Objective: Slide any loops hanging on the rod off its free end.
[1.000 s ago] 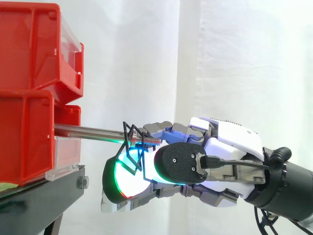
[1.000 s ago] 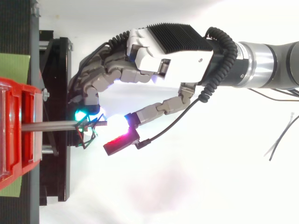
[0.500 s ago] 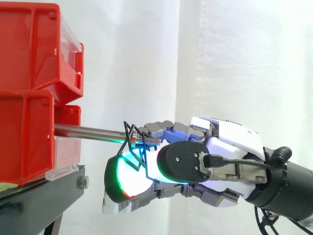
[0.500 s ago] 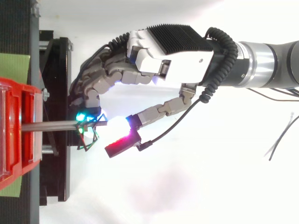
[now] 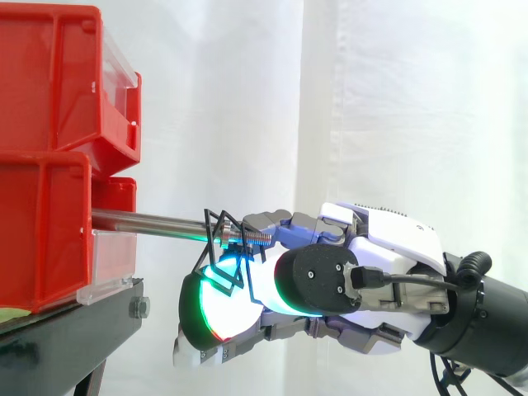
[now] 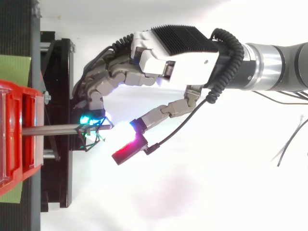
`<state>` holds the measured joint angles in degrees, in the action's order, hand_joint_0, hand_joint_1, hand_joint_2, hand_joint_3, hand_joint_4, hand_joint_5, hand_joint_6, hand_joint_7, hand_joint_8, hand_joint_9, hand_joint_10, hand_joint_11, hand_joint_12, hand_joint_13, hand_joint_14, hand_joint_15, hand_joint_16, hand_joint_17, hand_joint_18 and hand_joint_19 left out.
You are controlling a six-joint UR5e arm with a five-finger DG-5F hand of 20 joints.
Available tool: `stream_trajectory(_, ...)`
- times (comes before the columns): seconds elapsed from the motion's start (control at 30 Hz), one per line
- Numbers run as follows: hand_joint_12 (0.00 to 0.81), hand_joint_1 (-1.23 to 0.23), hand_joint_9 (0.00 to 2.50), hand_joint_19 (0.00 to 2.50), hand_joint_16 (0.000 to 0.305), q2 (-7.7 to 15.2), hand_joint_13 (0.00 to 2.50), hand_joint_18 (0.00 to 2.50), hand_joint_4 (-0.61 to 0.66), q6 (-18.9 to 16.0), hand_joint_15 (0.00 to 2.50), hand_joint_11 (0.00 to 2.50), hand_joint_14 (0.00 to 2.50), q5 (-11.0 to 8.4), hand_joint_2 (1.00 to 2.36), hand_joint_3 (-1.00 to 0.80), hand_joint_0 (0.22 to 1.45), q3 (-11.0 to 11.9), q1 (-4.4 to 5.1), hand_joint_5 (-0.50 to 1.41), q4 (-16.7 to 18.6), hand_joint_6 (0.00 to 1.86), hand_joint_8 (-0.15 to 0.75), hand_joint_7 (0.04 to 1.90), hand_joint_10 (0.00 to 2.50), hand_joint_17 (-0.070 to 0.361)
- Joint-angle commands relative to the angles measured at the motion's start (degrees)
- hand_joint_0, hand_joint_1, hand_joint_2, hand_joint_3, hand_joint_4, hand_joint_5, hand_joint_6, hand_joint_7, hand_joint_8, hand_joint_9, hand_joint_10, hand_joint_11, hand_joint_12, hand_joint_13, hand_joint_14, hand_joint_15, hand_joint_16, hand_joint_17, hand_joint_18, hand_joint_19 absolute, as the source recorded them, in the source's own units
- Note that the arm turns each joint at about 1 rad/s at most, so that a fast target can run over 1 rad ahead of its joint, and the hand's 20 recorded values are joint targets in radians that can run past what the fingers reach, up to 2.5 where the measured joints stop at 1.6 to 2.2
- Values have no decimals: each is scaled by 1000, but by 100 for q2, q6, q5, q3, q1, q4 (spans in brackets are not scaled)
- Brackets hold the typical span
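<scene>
Wire loops (image 5: pixel 221 252) were hung at the free end of the rod (image 5: pixel 148 220), 9 o'clock from the robot hand (image 5: pixel 388 243); its grip could not be told.

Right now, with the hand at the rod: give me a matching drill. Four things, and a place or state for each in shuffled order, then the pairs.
Things:
1. rod
2. wire loops
3. hand
4. black stand

Places or states:
A. sits under the red bins
B. hang near the rod's free end
C. reaches in from the right edge of the side view, at the rod's tip
D. juts out level from the red bins

Pairs: 1-D, 2-B, 3-C, 4-A
</scene>
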<state>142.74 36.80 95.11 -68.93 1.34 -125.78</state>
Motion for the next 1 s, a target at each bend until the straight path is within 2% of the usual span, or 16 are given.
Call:
stream_trajectory(0.0, 394, -696, 747, 348, 56, 97, 638, 536, 97, -41, 309, 406, 12, -54, 1012, -345, 535, 91, 6, -161, 27, 867, 283, 866, 16, 127)
stream_trajectory(0.13, 395, -692, 746, 349, 56, 246, 639, 533, 103, -190, 309, 417, 14, -36, 1012, -346, 536, 302, -3, -160, 27, 862, 284, 867, 17, 127)
stream_trajectory(0.97, 398, -675, 746, 357, 57, 246, 639, 530, 101, -23, 309, 416, 12, -1, 1011, -369, 530, 354, -3, -159, 97, 847, 287, 879, 15, 128)
